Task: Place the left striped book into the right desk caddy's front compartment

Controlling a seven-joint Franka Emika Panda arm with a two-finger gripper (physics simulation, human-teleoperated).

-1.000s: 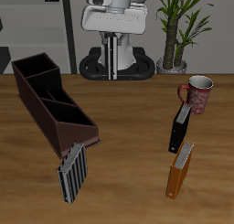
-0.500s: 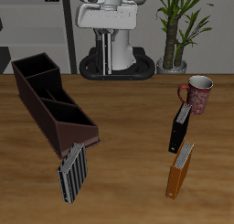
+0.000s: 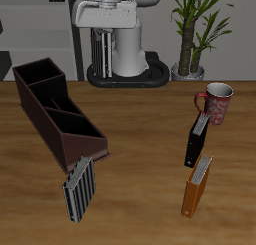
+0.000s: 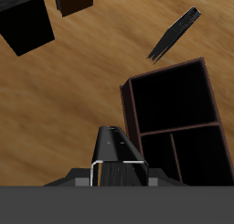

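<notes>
The left striped book [image 3: 197,139], slim and grey with fine stripes and a dark edge, is held in my gripper; in the wrist view it shows as a dark book [image 4: 27,22]. The right desk caddy [image 3: 55,109] is a long dark maroon box with four compartments, on the table; the wrist view looks down into it [image 4: 174,104]. My gripper [image 3: 103,57] hangs high at the table's back, with the book. Its fingers are closed on the book.
A book with bolder black-and-white stripes [image 3: 80,189] lies by the caddy's front end, also in the wrist view [image 4: 174,33]. An orange book [image 3: 197,186] stands near the front edge. A red-and-white mug [image 3: 216,101] stands farther back. A potted plant [image 3: 195,29] is behind the table.
The arm has swung sideways at the table's back, toward the caddy's side. Nothing on the table has moved.
</notes>
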